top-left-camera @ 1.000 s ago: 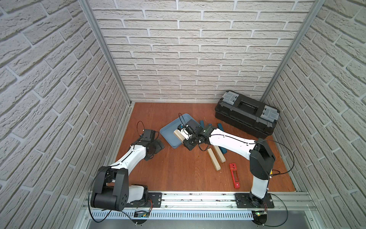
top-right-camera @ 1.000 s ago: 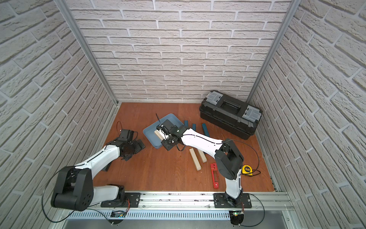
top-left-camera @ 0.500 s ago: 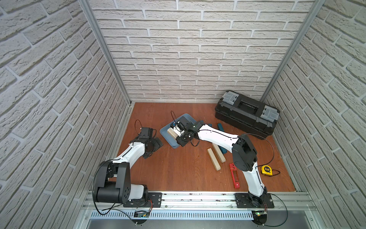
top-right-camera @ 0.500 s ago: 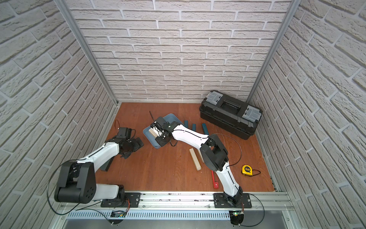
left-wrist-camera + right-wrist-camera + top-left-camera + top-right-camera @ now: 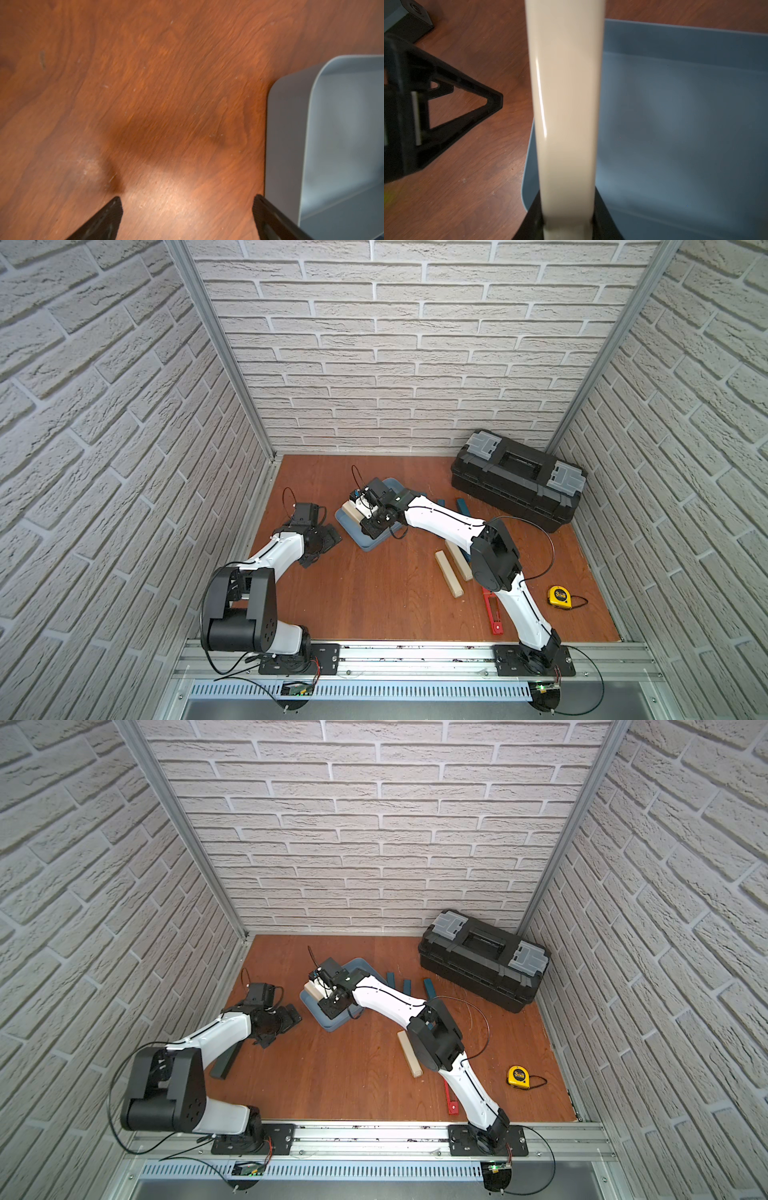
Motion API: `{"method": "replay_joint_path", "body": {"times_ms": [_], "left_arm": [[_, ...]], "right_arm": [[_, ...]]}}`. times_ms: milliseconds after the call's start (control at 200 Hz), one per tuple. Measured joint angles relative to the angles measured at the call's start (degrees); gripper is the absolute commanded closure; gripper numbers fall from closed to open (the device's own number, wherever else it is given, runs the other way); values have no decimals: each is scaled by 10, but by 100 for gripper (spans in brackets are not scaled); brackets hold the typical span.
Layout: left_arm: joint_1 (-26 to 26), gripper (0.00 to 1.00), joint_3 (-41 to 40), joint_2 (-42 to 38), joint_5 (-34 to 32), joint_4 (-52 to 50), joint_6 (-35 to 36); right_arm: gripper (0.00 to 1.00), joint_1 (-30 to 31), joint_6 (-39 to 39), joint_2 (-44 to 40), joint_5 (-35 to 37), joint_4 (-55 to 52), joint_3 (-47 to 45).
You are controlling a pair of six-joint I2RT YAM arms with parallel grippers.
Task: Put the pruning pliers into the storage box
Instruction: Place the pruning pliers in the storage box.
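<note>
Zero headway on the pruning pliers (image 5: pixel 491 610) — with right end effector (image 5: pixel 568 216) clamped on a beige bar (image 5: pixel 566 104) over the storage box (image 5: pixel 675 124) edge and left end effector (image 5: pixel 187 207) spread empty — next, release and reach back.

1. Sit high above the front rail (image 5: pixel 415 655), looking down and toward the back wall (image 5: pixel 395 364); far enough to take in the whole desk (image 5: pixel 374 593) and the black toolbox (image 5: pixel 515 485).
2. Show nearly the same scene in both top views, shifted slightly sideways.
3. Rides the left wrist, very near the desk, facing down past the wide-spread left gripper (image 5: pixel 187 198); catches a corner of the storage box (image 5: pixel 291 135).
4. Rides the right wrist, close in, looking along the cream bar (image 5: pixel 566 104) clamped in the right gripper (image 5: pixel 568 224).
5. Share, across both wrist views, the storage box and the desk beside it.
</note>
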Motion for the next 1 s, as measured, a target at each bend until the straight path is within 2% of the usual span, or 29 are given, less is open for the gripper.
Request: {"method": "replay_joint_path", "body": {"times_ms": [455, 995], "left_arm": [[1, 2, 3, 25, 13, 24, 0], [2, 2, 3, 32, 25, 46, 0]], "right_arm": [[97, 0, 45, 48, 2, 1, 29], [97, 0, 54, 83, -12, -15, 75]]}}
